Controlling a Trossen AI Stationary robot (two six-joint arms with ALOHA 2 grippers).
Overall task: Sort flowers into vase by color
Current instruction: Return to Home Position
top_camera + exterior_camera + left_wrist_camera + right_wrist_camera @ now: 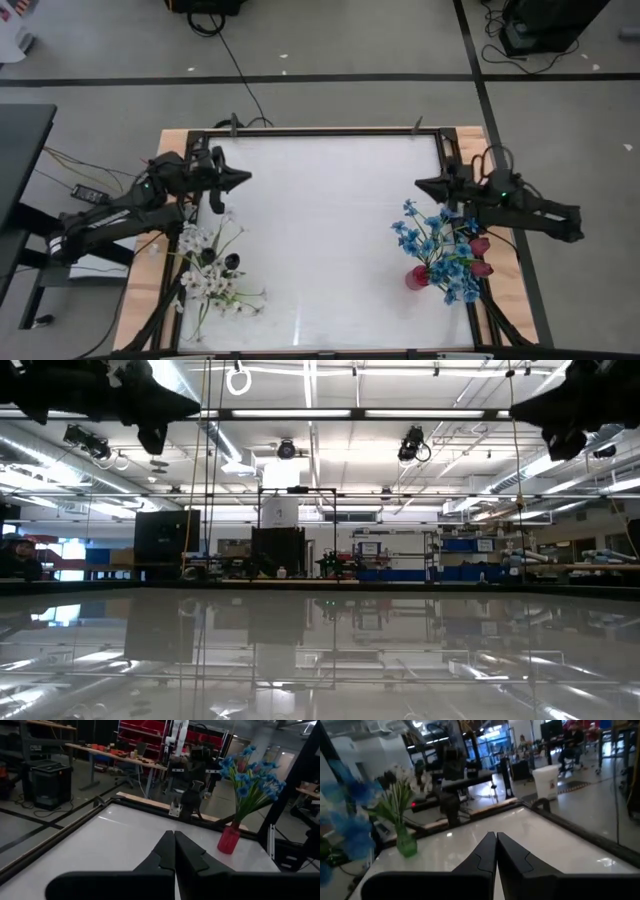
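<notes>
At the table's right side a red vase [417, 277] stands upright, holding blue blossom clusters [440, 250] and dark red tulips [481, 246]. The left wrist view shows it as the red vase [229, 839] with blue flowers [250, 775]. At the left side, white sprays [205, 270] and dark buds [230, 262] stand in a green vase [406, 842]. My left gripper [240, 178] hovers shut above the table's far left part. My right gripper [420, 184] hovers shut at the far right, just beyond the blue flowers. Neither holds anything.
A black frame [320, 131] runs around the white table top. The wide middle of the table [320, 230] lies between the two vases. Both arms show only at the top of the low view. People sit in the room far behind [570, 740].
</notes>
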